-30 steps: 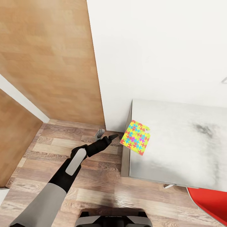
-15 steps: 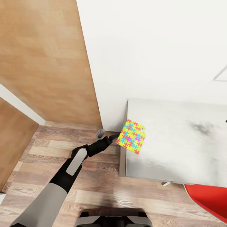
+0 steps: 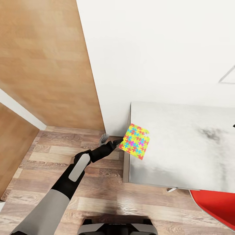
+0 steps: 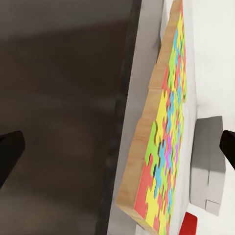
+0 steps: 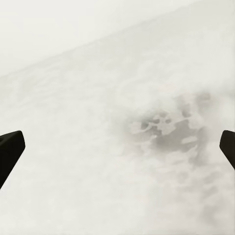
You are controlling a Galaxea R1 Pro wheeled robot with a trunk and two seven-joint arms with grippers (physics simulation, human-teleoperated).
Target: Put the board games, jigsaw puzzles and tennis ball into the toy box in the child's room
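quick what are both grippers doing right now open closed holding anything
Left gripper: open, jaws wide apart, aimed at the thin multicolour jigsaw puzzle square at the light grey table's corner, not holding it.
Right gripper: open, empty.

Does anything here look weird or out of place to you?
Yes: the jigsaw puzzle sits askew at the table's left corner, poking past the edge. The left claw is open beside it.
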